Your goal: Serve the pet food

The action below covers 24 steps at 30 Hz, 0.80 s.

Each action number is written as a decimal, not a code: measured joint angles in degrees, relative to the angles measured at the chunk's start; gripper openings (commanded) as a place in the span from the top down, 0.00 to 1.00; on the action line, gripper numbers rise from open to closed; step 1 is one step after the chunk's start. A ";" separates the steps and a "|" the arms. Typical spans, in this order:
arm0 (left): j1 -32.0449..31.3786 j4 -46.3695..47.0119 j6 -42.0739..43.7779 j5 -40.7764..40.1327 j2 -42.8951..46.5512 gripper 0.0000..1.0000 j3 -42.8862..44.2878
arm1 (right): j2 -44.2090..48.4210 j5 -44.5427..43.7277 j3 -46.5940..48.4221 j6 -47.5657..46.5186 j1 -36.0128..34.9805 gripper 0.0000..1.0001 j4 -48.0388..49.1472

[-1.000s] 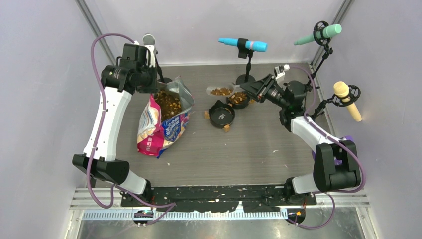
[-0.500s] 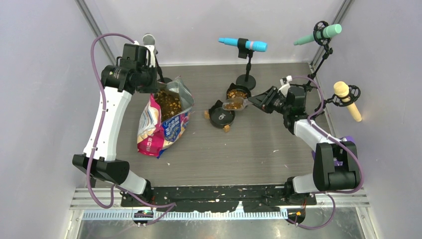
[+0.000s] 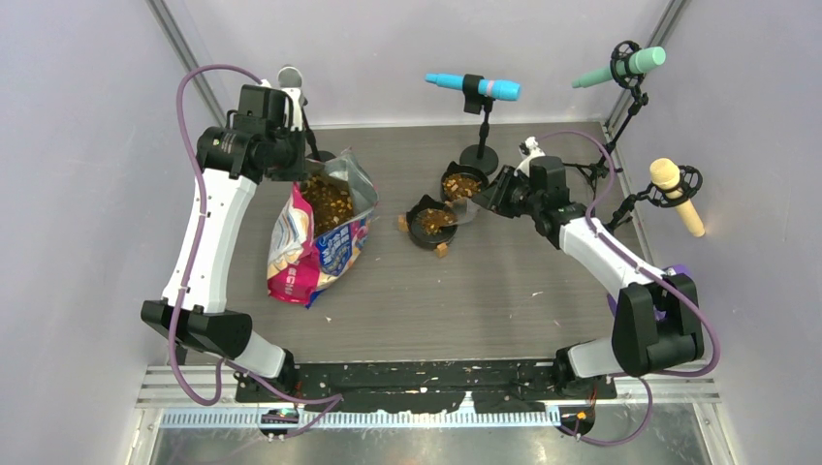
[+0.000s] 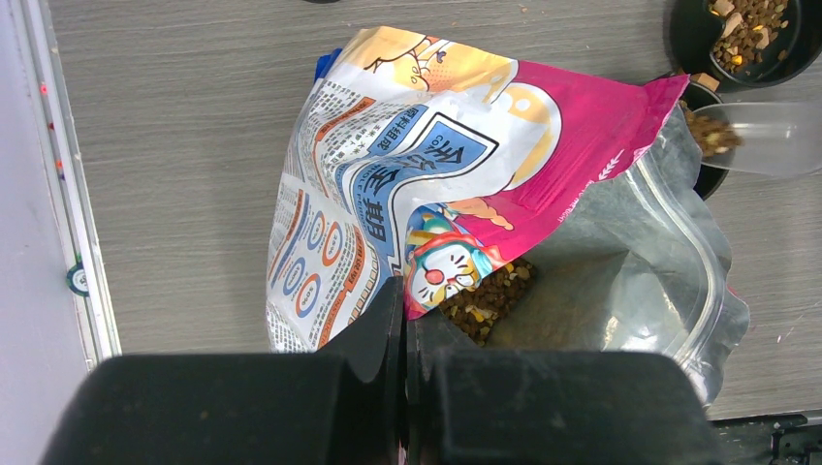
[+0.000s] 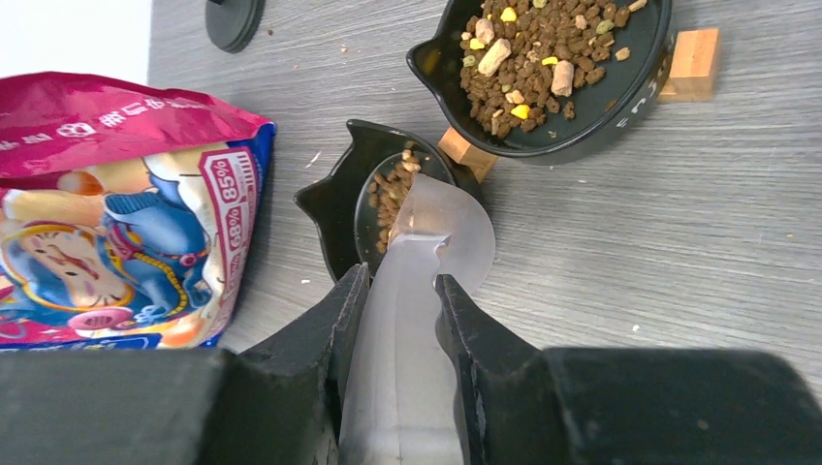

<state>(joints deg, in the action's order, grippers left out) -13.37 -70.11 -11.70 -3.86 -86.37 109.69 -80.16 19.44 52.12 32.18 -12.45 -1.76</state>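
Note:
The pink-and-blue pet food bag [image 3: 320, 237] lies open on the table with brown kibble [image 3: 328, 199] showing in its mouth. My left gripper [image 3: 302, 174] is shut on the bag's upper edge [image 4: 426, 291] and holds the mouth open. My right gripper [image 3: 488, 199] is shut on the handle of a clear plastic scoop [image 5: 426, 242]. The scoop is tipped over the near black bowl [image 3: 415, 228], and kibble [image 5: 388, 189] lies in that bowl. The far black bowl [image 5: 436, 73] is partly filled with kibble [image 5: 543, 48].
Microphones on stands ring the back and right: blue [image 3: 475, 87], green [image 3: 620, 68], yellow [image 3: 676, 194]. A round stand base [image 3: 478, 153] sits just behind the bowls. Tan wooden feet [image 5: 693, 63] stick out under the bowls. Grey walls close in the table.
My right gripper has carried the scoop from over the far bowl to the near bowl and tipped it. Kibble now lies in the near bowl. The left arm has not moved.

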 measured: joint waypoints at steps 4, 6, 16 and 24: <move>0.00 0.00 0.00 0.00 0.00 1.00 0.00 | 0.33 -4.02 2.47 -2.86 -1.77 0.95 -3.98; 0.00 0.00 0.00 0.02 0.00 1.00 0.00 | 1.07 -6.16 3.76 -4.39 -2.67 0.95 -5.97; 0.00 0.00 -0.07 0.04 0.00 1.00 0.00 | 2.47 -11.61 7.85 -8.39 -5.88 0.95 -11.26; 0.00 0.00 -0.17 0.07 -0.02 1.00 0.00 | 2.78 -5.92 17.49 -8.31 -5.99 0.95 -15.54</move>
<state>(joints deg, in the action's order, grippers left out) -13.37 -70.11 -11.88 -3.79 -86.39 109.69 -77.38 13.52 69.60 23.88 -18.44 -17.30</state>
